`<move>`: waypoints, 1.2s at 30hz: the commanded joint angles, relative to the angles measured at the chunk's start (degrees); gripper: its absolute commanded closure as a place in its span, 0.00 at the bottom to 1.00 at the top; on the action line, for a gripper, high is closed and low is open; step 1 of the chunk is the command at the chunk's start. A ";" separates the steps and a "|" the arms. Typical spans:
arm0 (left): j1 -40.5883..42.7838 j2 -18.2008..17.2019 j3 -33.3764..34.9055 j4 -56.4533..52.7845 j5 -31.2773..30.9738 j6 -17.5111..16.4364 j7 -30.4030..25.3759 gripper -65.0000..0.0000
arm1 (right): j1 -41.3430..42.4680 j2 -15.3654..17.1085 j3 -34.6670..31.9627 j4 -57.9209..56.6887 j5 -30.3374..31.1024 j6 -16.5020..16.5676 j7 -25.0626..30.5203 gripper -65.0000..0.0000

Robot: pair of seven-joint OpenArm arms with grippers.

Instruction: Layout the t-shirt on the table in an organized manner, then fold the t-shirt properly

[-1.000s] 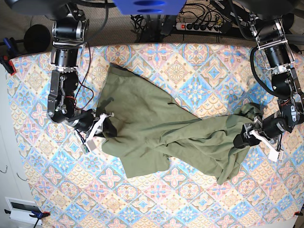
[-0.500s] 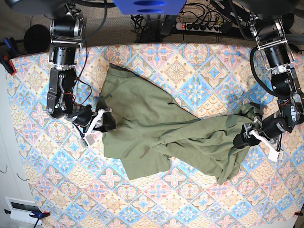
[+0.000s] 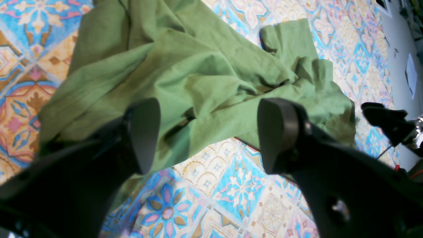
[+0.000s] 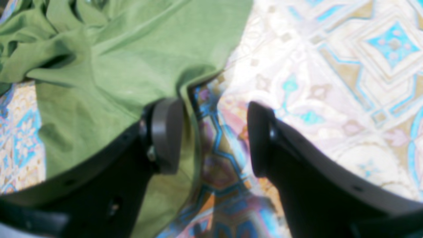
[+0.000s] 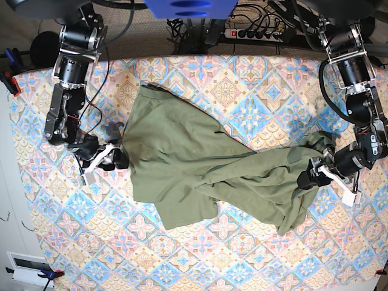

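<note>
Your t-shirt [image 5: 206,160] lies crumpled across the middle of the table [image 5: 254,79], unfolded. Your right gripper [image 5: 113,156] sits at the shirt's edge with jaws parted and nothing between them; cloth lies beside one finger [image 4: 165,132]. Your left gripper [image 5: 308,176] hovers over the bunched opposite end, jaws spread wide, gripping nothing.

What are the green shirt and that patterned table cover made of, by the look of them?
The t-shirt looks like soft matte cotton knit: it bunches into loose wrinkles and folds with no shine. The table seems covered by a printed cloth or thin mat in pink, blue and beige tiles; it lies flat and smooth, but whether it is woven or vinyl I cannot tell.
</note>
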 commanded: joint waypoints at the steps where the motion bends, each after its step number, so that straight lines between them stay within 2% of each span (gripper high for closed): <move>1: -1.18 -1.09 -0.40 0.79 -1.06 -0.26 -1.00 0.30 | 1.51 0.21 -0.12 0.77 1.36 0.78 1.21 0.53; 5: -1.18 -0.12 -0.40 0.79 -1.06 -0.26 -1.00 0.30 | 1.51 0.21 -0.39 0.41 1.36 0.78 1.21 0.54; 8: -1.18 0.05 -0.40 0.79 -1.06 -0.26 -1.00 0.30 | 1.86 0.21 -3.02 -1.26 1.36 0.78 1.65 0.57; 14: -1.18 0.05 -0.40 0.79 -1.06 -0.26 -1.00 0.30 | 1.95 0.21 -4.25 -3.63 1.36 0.78 1.82 0.85; 17: -1.18 0.05 -0.40 0.79 -1.06 -0.26 -1.00 0.30 | 1.95 0.21 -3.73 -5.56 1.36 0.78 1.74 0.94; 21: -1.27 0.05 -0.40 0.79 -1.06 -0.26 -1.00 0.30 | 4.06 0.21 -3.64 -4.16 1.45 0.78 1.74 0.95; 24: -1.53 0.05 -0.49 0.79 -1.06 -0.26 -1.18 0.30 | 6.08 0.30 0.05 -2.57 1.45 0.78 1.38 0.95; 28: -1.62 1.37 -3.04 0.79 -1.06 -0.26 -1.18 0.30 | 12.41 1.26 4.10 -3.10 1.45 0.78 -0.64 0.95; 32: -1.71 2.07 -4.71 0.79 -1.06 -0.26 -1.18 0.30 | 20.41 2.14 3.92 -3.19 1.45 0.78 -1.52 0.95; 33: -1.71 2.16 -4.71 0.79 -1.06 -0.26 -1.18 0.30 | 22.70 3.20 3.83 -3.28 1.45 0.78 -1.69 0.95; 36: -1.62 2.16 -4.71 0.88 -1.06 -0.26 -1.09 0.30 | 27.27 4.52 2.69 -5.83 1.45 0.78 -7.41 0.95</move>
